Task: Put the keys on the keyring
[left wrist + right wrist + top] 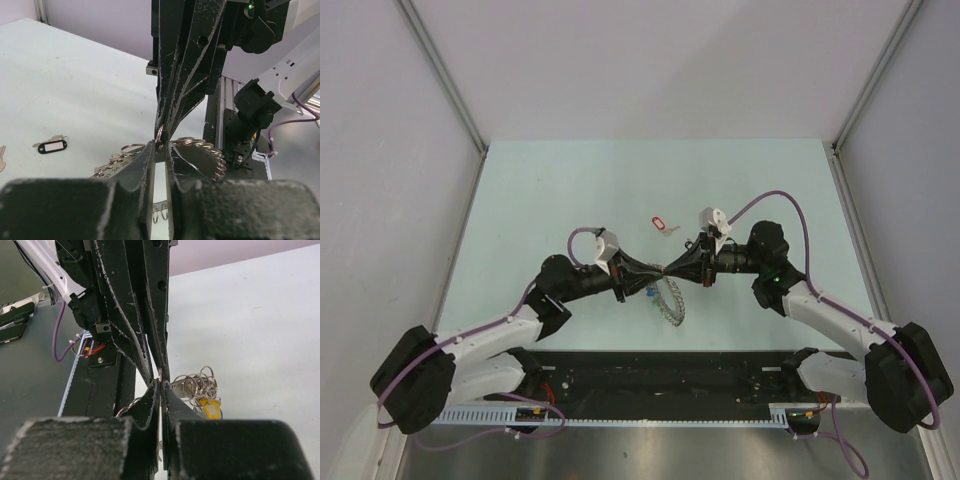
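Grey metal keyring [672, 302], top view: a curved run of wire loops just near of the table's [570, 190] centre, directly below the spot where the two arms meet. The left gripper [655, 273] reaches in from the left and the right gripper [678, 268] from the right, tip to tip. A red-tagged key [660, 224] lies flat on the table on the far side of them, apart from both.

Left wrist view: the left gripper [161, 146] stands narrow, a thin slit of pale table showing between its fingers. The right gripper [162, 131] comes down from above, its jaws pressed together on a small loop [159, 136] that sits right at the mouth of the left fingers; whether those fingers touch it cannot be told. The keyring's loops [200, 144] fan out to the right just behind. A black-tagged key [52, 146] lies on the table well to the left.

Right wrist view: the right gripper [160, 386] is closed to a hairline. The left gripper [158, 369] meets it from above. The keyring's loops [196, 381] bunch just to the right, with a yellow tag [212, 410] hanging beneath them.
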